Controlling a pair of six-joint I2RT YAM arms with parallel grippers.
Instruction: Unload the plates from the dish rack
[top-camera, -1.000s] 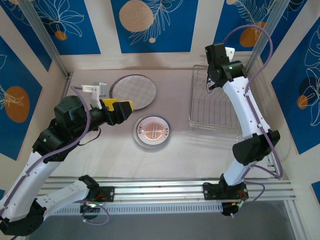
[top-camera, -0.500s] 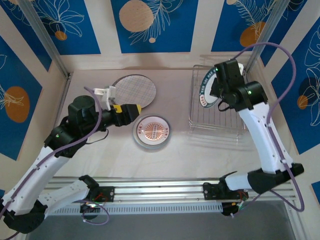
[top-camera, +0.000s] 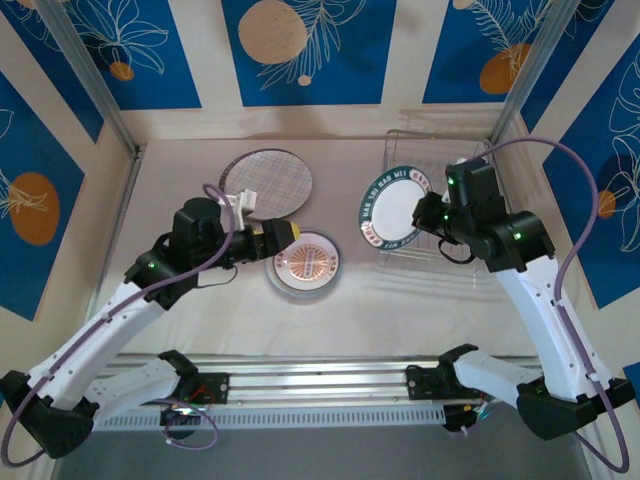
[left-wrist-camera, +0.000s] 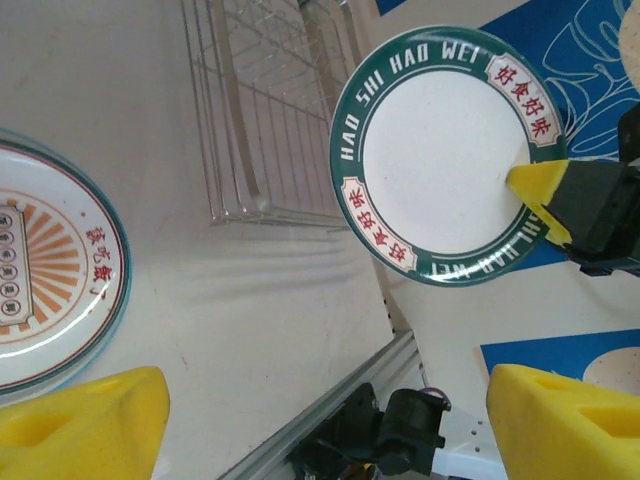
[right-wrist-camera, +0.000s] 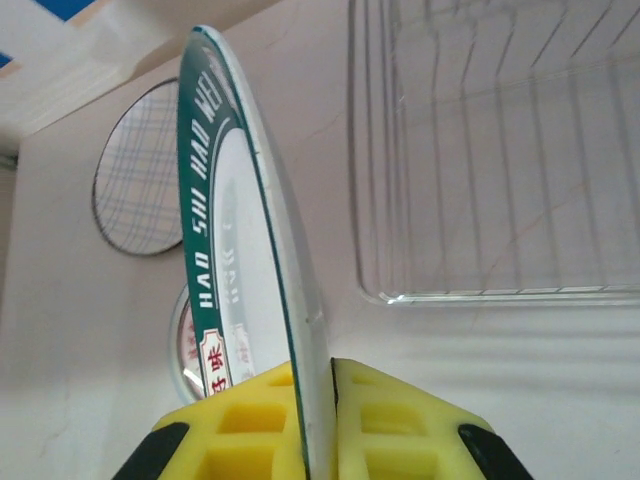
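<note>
Green-rimmed plate (top-camera: 392, 208) just lifted from the now-bare dish rack (right-wrist-camera: 480, 150), clamped in my right tool (right-wrist-camera: 316, 385); left tool (top-camera: 283, 232) open.

The top external cam sits high up behind the robot and looks down and forward over the whole bench (top-camera: 230, 320). It's far enough back to take in the lot, including the dish rack (top-camera: 405, 150) at back right.

The left wrist cam rides right behind the left end effector (left-wrist-camera: 325, 400), with the frame tilted a bit. It looks low across the bench toward the rack and sees the green-rimmed plate (left-wrist-camera: 440, 150) face on.

The right wrist cam is jammed up close over the right end effector (right-wrist-camera: 318, 400), so it gets that same plate edge-on with the rack beyond.

All three share that plate, the rack and the sunburst plate (top-camera: 303, 262).
</note>
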